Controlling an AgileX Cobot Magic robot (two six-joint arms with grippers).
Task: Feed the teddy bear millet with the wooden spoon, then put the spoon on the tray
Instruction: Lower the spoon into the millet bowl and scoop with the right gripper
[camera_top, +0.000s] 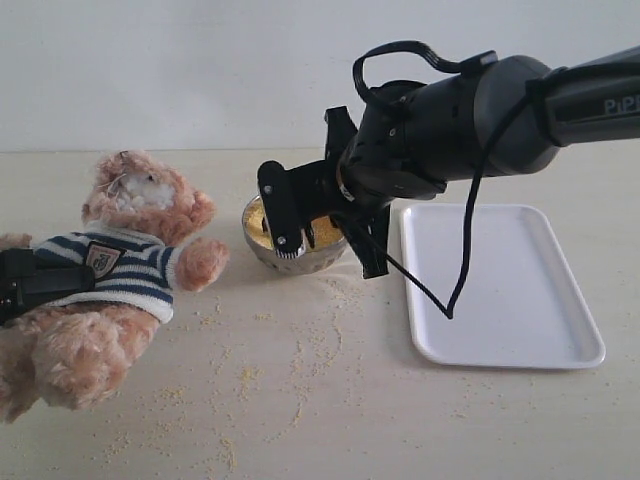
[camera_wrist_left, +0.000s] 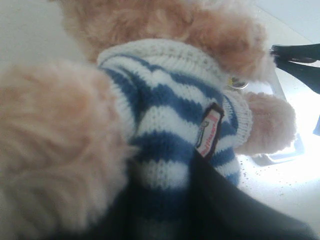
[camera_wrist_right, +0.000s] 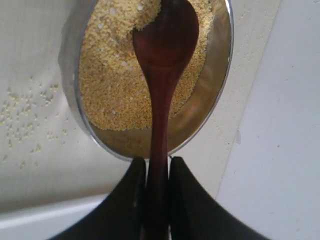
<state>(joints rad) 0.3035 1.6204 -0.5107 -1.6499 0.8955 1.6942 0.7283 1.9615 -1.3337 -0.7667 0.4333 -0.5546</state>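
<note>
A: The right claw (camera_wrist_right: 157, 165) clenched the wooden spoon (camera_wrist_right: 165, 40), tip in millet (camera_wrist_right: 110, 85); the left claw (camera_top: 70, 277) gripped the teddy bear (camera_top: 120, 260), at the bowl's (camera_top: 310, 263) nine o'clock.
B: Risk: a tilt en route could spill millet onto the desk (camera_top: 350, 400).

Pale table (camera_top: 480, 425) carries a metal bowl (camera_top: 322, 262), a white tray (camera_top: 520, 300) just beside the bowl, millet grains (camera_top: 245, 378) scattered before the bowl
</note>
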